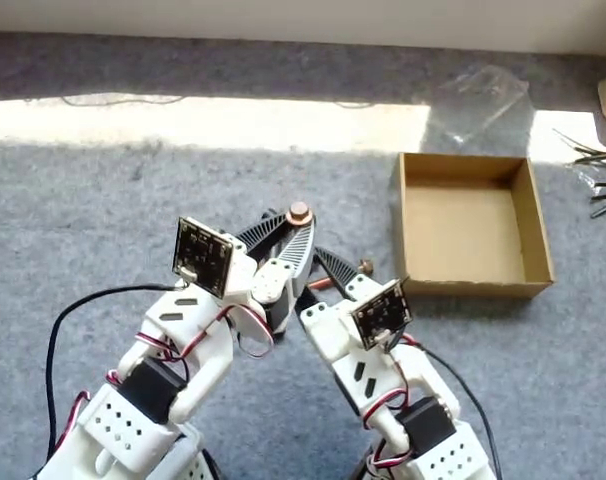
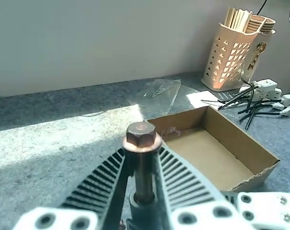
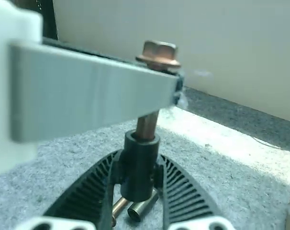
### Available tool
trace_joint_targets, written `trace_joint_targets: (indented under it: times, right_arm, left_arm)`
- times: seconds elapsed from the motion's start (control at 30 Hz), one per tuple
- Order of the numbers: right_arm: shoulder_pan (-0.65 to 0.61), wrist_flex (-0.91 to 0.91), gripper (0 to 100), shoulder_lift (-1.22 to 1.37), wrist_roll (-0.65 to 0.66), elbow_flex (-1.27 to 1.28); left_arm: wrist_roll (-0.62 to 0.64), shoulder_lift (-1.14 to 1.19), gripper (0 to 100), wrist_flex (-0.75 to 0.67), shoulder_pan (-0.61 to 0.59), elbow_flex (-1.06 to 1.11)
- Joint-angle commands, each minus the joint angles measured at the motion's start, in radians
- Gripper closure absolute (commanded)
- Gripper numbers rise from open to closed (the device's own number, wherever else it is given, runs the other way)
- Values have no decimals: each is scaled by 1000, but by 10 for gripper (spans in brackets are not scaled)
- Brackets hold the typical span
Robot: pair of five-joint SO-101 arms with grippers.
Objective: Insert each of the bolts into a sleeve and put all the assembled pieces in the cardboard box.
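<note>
Left gripper (image 2: 142,152) is clamping the bolt (image 2: 142,135) upright, beside the box (image 1: 473,288). Right gripper (image 3: 138,162) is gripping the sleeve (image 3: 139,179) directly beneath, shank sitting in its mouth.

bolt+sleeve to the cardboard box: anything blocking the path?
Nothing visible. The left gripper holds the bolt, its shank set in the sleeve held by the right gripper. High view shows bare mat between them and the cardboard box, whose top is open. Loose parts lie low on the mat under the right gripper.
</note>
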Motion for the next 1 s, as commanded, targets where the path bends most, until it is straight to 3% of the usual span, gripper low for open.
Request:
trace_joint_targets:
  times: [0.0, 0.97]
  right_arm:
    - [-8, -7, 995, -10, 11, 120]
    - [-8, -7, 995, -10, 11, 120]
  left_arm:
    - [9, 5, 995, -9, 13, -4]
    - [8, 5, 993, -8, -5, 54]
